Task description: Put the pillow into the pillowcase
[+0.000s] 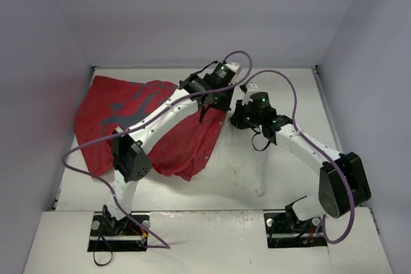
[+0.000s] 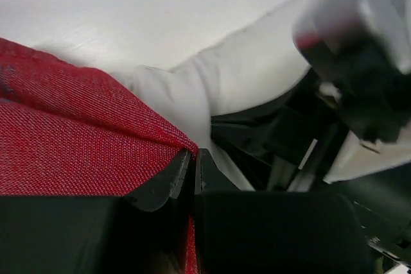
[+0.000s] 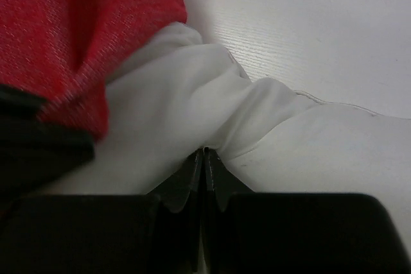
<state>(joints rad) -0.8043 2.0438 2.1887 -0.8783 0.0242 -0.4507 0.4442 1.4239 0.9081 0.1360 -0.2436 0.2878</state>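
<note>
Left jaws clamped on pillowcase (image 2: 77,139) edge; right jaws pinch pillow (image 3: 192,101) fabric. Overhead: pillow white on white tabletop (image 1: 160,195), outline lost; left arm (image 1: 168,112) hides pillowcase's 3 o'clock edge.

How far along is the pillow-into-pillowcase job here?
Done: one end of the pillow sits at the pillowcase edge, red fabric overlapping it. In hand: left end effector shut on the pillowcase edge, right end effector shut on pillow fabric. Left: much white pillow is outside the cover and needs feeding in.
</note>
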